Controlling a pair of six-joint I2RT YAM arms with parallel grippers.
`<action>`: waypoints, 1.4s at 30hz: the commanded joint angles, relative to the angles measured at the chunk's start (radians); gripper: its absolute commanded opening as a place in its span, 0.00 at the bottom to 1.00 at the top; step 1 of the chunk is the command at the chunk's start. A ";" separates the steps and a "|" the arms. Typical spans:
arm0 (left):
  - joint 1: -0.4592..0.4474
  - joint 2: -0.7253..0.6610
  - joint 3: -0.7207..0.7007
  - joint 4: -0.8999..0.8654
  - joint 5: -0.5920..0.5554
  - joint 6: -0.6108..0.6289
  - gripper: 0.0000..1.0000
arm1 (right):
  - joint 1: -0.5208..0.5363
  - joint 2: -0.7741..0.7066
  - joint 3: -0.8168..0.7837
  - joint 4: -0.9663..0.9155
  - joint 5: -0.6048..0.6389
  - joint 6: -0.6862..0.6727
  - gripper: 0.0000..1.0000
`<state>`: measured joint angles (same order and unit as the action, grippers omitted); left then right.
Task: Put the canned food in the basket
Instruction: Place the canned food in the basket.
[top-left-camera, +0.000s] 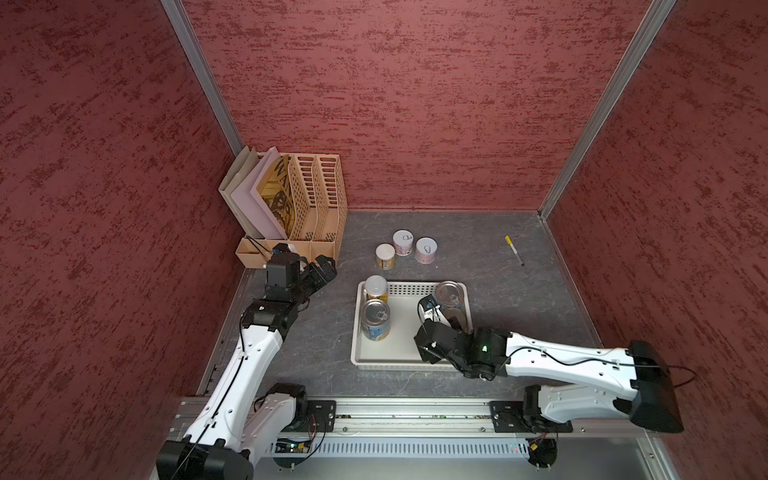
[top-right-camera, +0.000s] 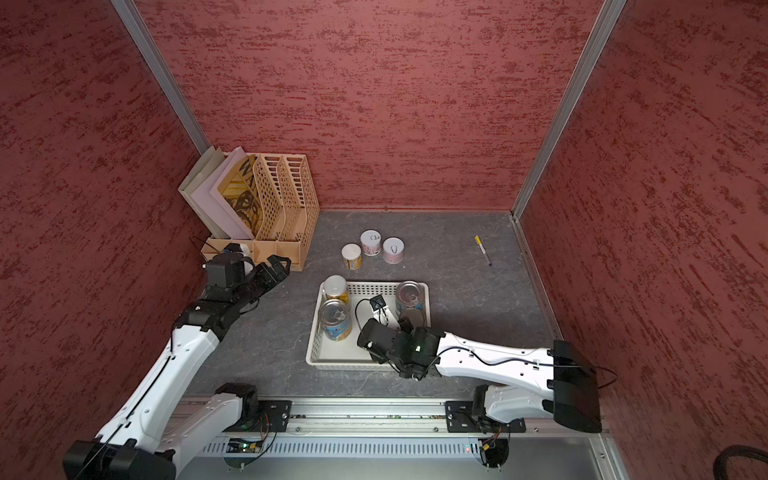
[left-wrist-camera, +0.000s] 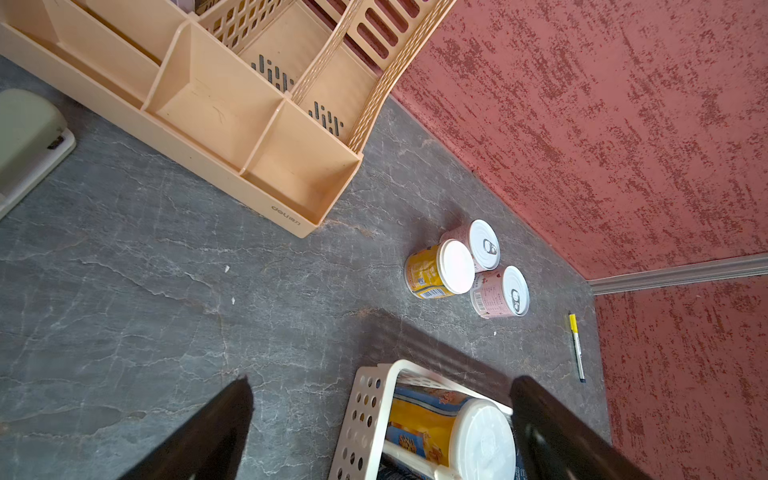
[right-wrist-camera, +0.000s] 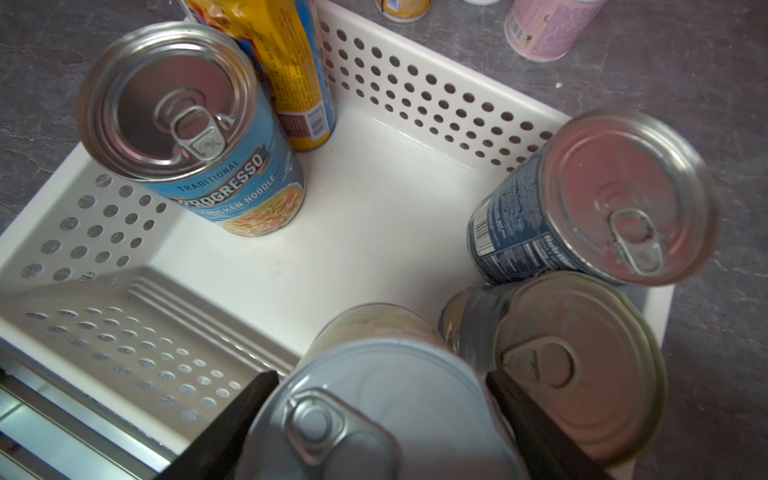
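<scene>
The white perforated basket (top-left-camera: 395, 365) sits mid-table and holds several cans. A blue-labelled can (right-wrist-camera: 195, 137) and a tall yellow one (right-wrist-camera: 299, 70) stand at its left side. Two more blue cans (right-wrist-camera: 602, 199) (right-wrist-camera: 582, 365) stand in its right corner. My right gripper (right-wrist-camera: 380, 378) is inside the basket, its jaws pressed against both sides of a pale can with a white pull-tab top (right-wrist-camera: 374, 415). Three cans stand on the table behind the basket: a yellow one (top-left-camera: 385, 255) and two pink ones (top-left-camera: 403, 242) (top-left-camera: 425, 249). My left gripper (top-left-camera: 322, 268) hangs open and empty, left of the basket.
A beige slotted file organizer (top-left-camera: 316, 199) with folders fills the back left corner, just behind my left gripper. A yellow-capped pen (top-left-camera: 514, 250) lies at the back right. A pale green object (left-wrist-camera: 25, 137) sits on the table beside the organizer. Red walls enclose three sides.
</scene>
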<state>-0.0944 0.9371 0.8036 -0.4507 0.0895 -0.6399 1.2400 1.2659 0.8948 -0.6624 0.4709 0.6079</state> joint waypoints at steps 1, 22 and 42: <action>0.010 0.003 0.000 0.016 0.009 -0.002 1.00 | 0.007 0.008 -0.011 0.056 0.003 0.046 0.43; 0.016 -0.007 0.004 0.010 0.024 -0.005 1.00 | 0.004 -0.027 -0.163 -0.130 0.027 0.246 0.41; 0.017 -0.003 0.004 0.008 0.038 -0.009 1.00 | -0.049 0.110 -0.168 -0.159 0.007 0.252 0.70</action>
<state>-0.0841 0.9379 0.8036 -0.4511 0.1150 -0.6434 1.1961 1.3483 0.7444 -0.7471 0.4694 0.8829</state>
